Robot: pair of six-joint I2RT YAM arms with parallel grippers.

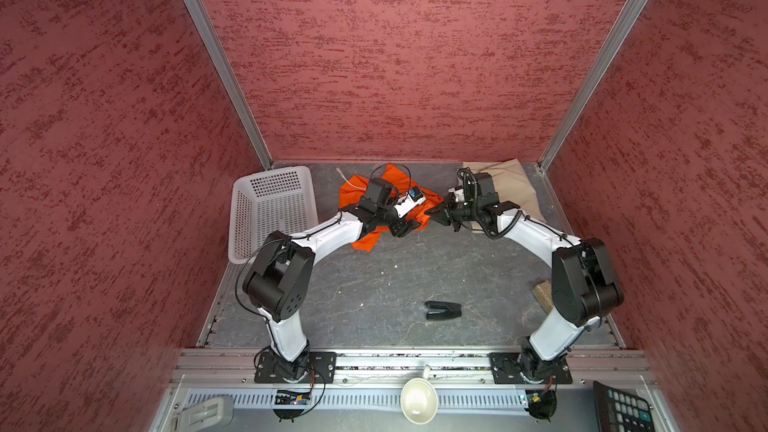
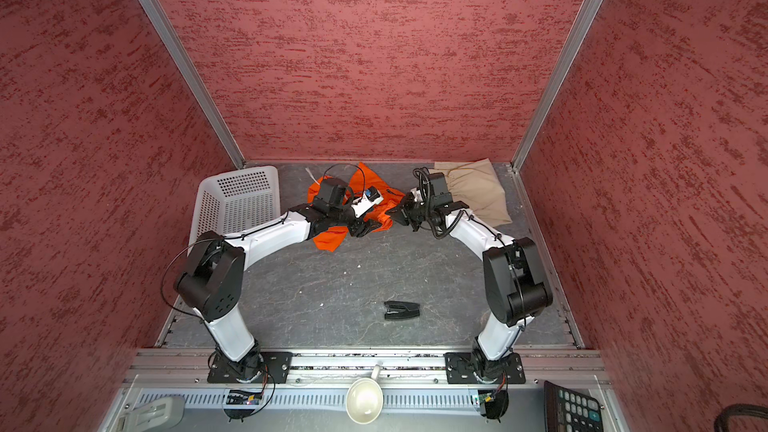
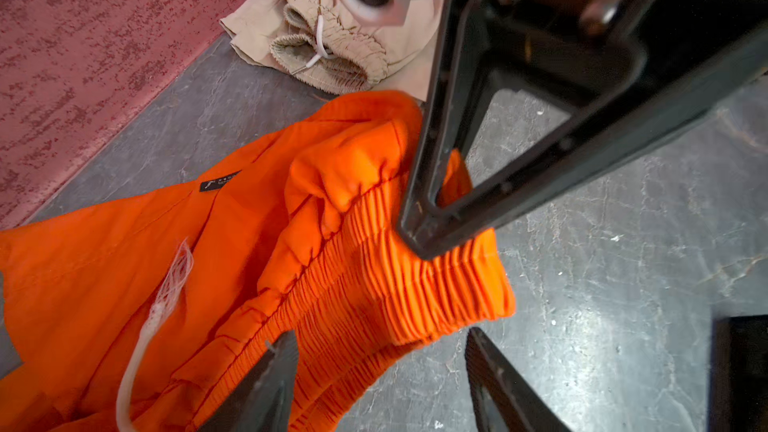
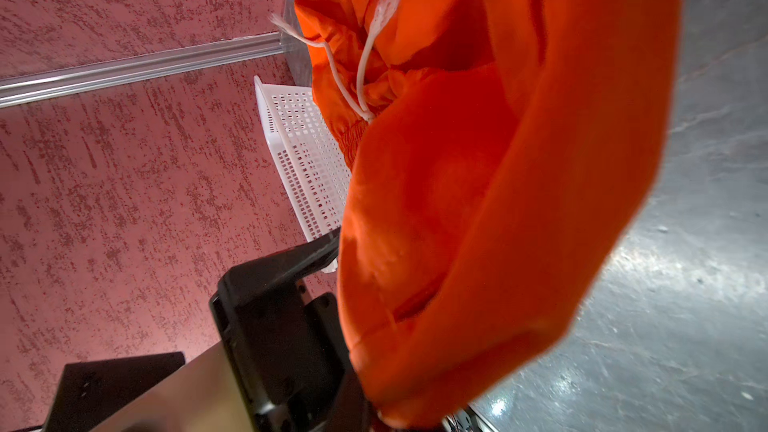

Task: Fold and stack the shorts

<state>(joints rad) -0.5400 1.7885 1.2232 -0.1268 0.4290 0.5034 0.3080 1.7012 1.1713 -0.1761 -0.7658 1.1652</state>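
Basket [image 1: 266, 184] left of shorts [image 1: 363, 239]; second pair [image 1: 515, 189] rightmost

Figure: bright, even lighting; both top views sharp.
You see glare on the tabletop [image 4: 685, 268] in the right wrist view; the close orange shorts [image 4: 478, 201] blur there.

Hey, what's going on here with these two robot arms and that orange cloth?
The right gripper is shut on the elastic waist of the orange shorts, holding that end up. The left gripper is open right beside that waistband, gripping nothing yet. The beige shorts lie in the far right corner of the table, and the white basket sits at the left. Nothing is stacked yet.
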